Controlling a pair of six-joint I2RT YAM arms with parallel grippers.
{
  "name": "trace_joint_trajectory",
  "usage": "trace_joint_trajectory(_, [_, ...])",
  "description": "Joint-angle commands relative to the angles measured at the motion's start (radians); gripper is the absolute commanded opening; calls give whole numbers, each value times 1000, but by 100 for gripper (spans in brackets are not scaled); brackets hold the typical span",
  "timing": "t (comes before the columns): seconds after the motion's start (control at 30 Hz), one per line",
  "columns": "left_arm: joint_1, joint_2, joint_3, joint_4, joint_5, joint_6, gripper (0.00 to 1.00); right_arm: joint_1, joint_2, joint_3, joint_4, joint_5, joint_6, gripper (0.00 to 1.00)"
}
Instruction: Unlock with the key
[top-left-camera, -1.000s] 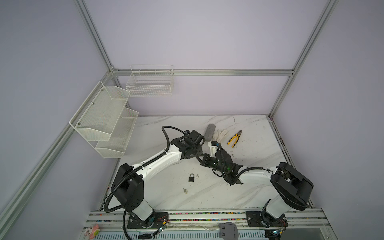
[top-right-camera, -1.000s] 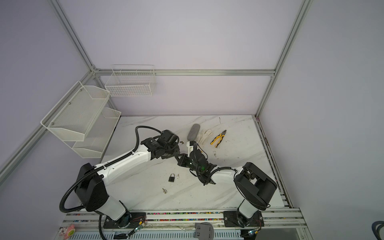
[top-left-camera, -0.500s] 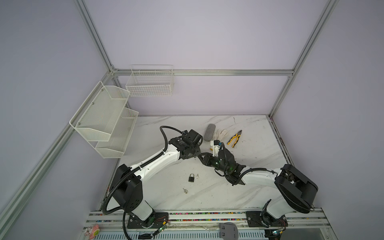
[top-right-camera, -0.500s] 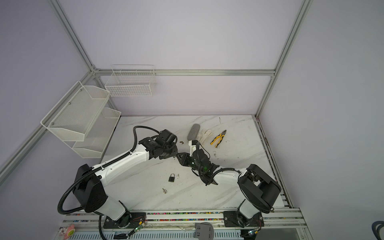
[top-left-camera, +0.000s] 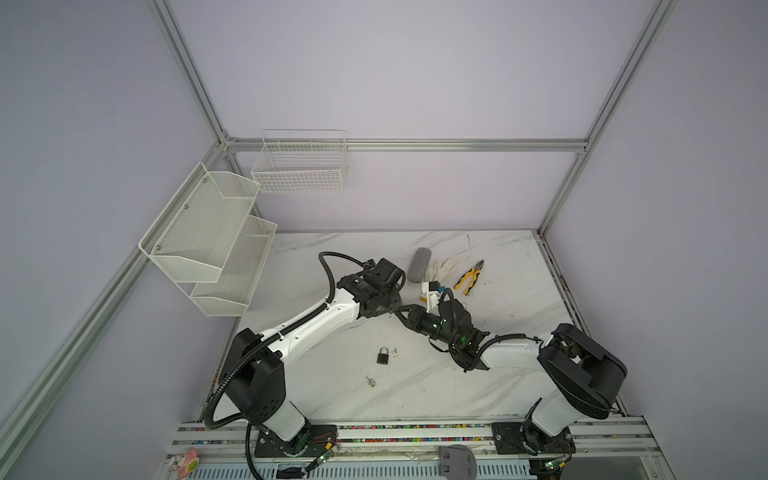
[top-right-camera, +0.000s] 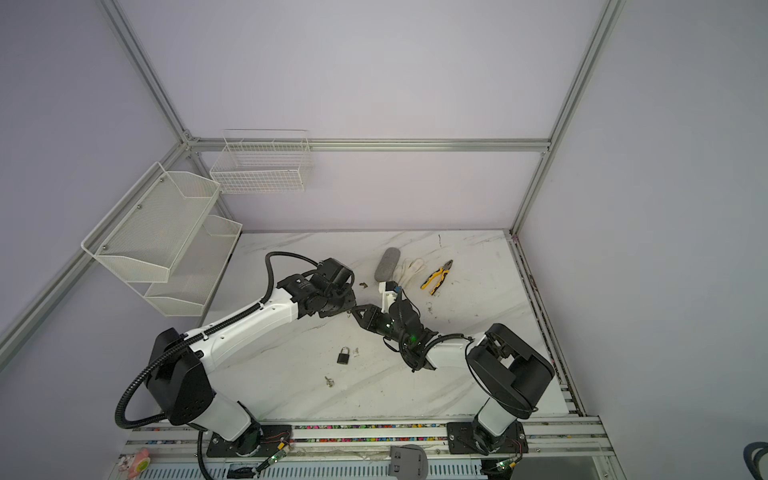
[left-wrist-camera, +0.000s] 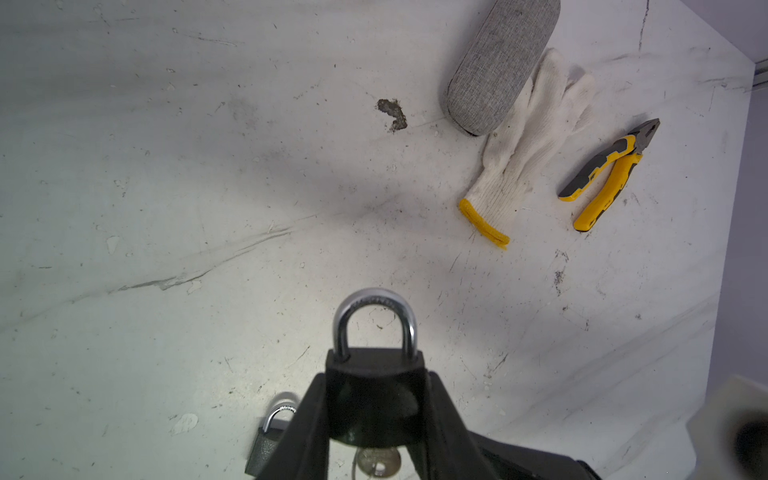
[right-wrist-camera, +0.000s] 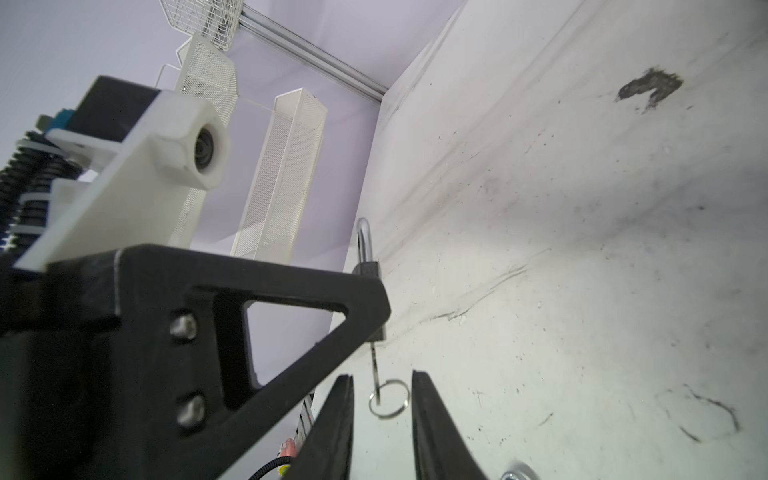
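The key (right-wrist-camera: 375, 359) already sits in the bottom of the black padlock (left-wrist-camera: 374, 365), which the left jaws clamp by its body clear of the surface (left-wrist-camera: 166, 208), while the right jaws stand open on either side of the key ring (right-wrist-camera: 388, 399), seemingly not touching it; both legs of the shackle (left-wrist-camera: 376, 307) are seated, so the turn and release seem left to do. The keyhole is hidden behind a left jaw, the key's head is blurred and cut off in the left wrist view, and whether it is turned cannot be told.
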Motion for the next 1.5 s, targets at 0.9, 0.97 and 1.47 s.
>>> trace_joint_trajectory(0.9, [1, -27, 20, 38, 11, -21, 0, 24, 47, 3, 77, 26, 2, 3])
trace_joint_trajectory(0.97, [-1, -27, 16, 36, 34, -8, 0, 24, 45, 11, 72, 34, -10, 0])
trace_joint_trajectory(1.47, [-51, -80, -70, -10, 112, 25, 0, 25, 11, 69, 66, 120, -104, 0])
